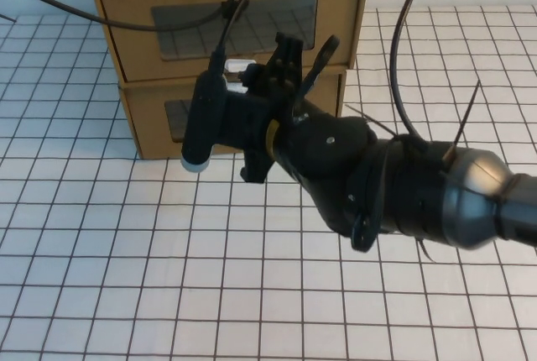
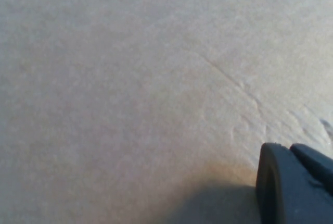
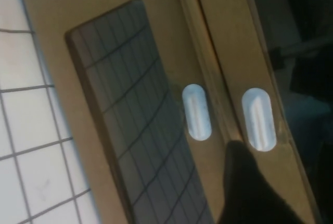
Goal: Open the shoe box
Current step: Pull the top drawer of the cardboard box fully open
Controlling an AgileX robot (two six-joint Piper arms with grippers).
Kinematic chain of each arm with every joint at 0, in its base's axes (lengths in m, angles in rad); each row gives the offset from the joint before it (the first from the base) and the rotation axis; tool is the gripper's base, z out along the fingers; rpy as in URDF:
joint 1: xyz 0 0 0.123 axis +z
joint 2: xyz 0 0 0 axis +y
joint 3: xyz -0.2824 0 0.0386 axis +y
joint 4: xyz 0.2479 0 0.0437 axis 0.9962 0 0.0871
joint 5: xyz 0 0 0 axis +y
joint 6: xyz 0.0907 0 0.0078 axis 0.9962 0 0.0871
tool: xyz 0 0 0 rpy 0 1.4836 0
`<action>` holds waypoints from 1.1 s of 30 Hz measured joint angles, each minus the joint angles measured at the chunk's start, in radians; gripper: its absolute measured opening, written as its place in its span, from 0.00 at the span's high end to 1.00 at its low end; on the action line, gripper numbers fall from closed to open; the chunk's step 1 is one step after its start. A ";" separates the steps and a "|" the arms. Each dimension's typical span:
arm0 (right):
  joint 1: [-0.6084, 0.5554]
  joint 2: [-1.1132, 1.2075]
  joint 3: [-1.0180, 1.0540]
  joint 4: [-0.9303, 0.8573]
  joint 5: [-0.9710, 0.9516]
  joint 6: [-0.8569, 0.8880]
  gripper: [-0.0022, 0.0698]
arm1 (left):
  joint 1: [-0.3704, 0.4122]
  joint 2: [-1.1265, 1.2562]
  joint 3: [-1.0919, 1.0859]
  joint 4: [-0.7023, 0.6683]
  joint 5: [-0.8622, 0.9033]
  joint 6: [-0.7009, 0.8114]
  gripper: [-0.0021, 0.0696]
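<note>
Two brown cardboard shoe boxes are stacked at the back of the table, the upper box (image 1: 336, 8) on the lower box (image 1: 151, 117). Each has a dark window in its front. My right gripper (image 1: 306, 50) is open right in front of the seam between the boxes, next to a silver pull tab (image 1: 239, 65). In the right wrist view, two silver oval tabs (image 3: 196, 112) (image 3: 258, 119) sit either side of that seam, and one dark finger (image 3: 244, 182) reaches up between them. My left gripper (image 2: 294, 185) sits close against a plain cardboard surface and does not show in the high view.
The white gridded table (image 1: 126, 277) spreads in front of the boxes. My bulky right arm (image 1: 403, 185) crosses from the right and hides the lower box's right half. Black cables (image 1: 403, 50) hang over the boxes.
</note>
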 joint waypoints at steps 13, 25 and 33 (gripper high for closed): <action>-0.052 0.042 -0.055 -0.008 -0.103 0.002 0.61 | 0.000 0.000 -0.006 -0.004 0.035 -0.026 0.97; -0.073 0.122 -0.099 -0.012 -0.131 -0.016 0.61 | 0.000 0.000 -0.006 -0.008 0.036 -0.050 0.97; -0.073 0.125 -0.116 -0.012 -0.115 -0.016 0.62 | 0.000 0.000 -0.006 -0.009 0.037 -0.050 0.97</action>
